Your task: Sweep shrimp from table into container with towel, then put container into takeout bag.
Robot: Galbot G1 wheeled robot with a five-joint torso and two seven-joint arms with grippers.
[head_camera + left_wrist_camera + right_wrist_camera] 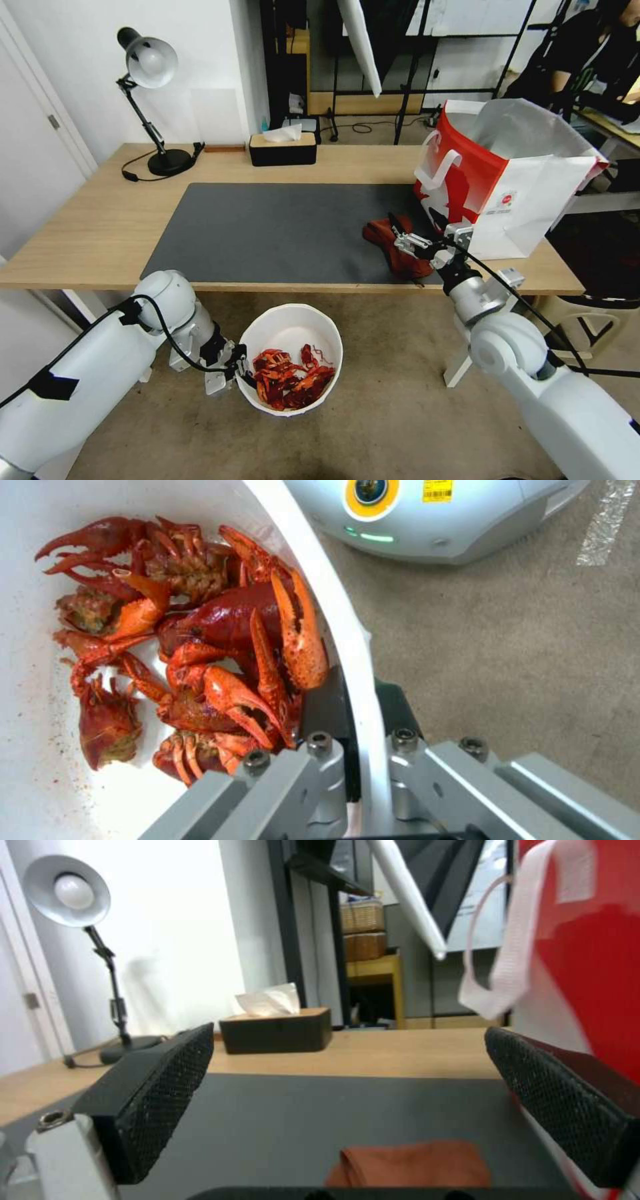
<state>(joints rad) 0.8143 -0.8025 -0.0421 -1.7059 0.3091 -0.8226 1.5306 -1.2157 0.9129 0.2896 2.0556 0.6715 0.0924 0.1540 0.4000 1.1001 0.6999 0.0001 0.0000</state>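
A: Holding the container (pixel 291 358) by its rim, the left gripper (pixel 235 372) hung below the near edge of the table (pixel 100 227), out over the floor. One finger sat inside the wall and one outside, pinched tight on the plastic. All the shrimp (pixel 288 379) lay heaped in the bottom, across the near half.

B: And the right gripper (pixel 408 241)?

A: It hovered well above the table near the towel (pixel 393 250), jaws spread wide and empty. The towel lay crumpled on the dark mat (pixel 267 230), near the front edge and just beside the takeout bag (pixel 507 180).

B: What looked risky to you?

A: The hold, mostly. A single pinch on one side of a wide bowl leaves the far side unsupported, so I judged that it could tilt on the way up and spill shrimp on the floor. The rim also had to clear the table edge; a knock there might loosen the grip.

B: Was there room to bring it round?

A: Plenty on the left and middle of the mat. A black tissue box (pixel 282 148) and a lamp (pixel 150 100) stood well back by the wall. The bag stood open at the right end, near the table's corner, its mouth about as wide as the bowl, so I thought the entry would be tight. The loop handle (pixel 443 170) drooped on the left side and could snag the rim, and a push might slide the light bag toward that edge
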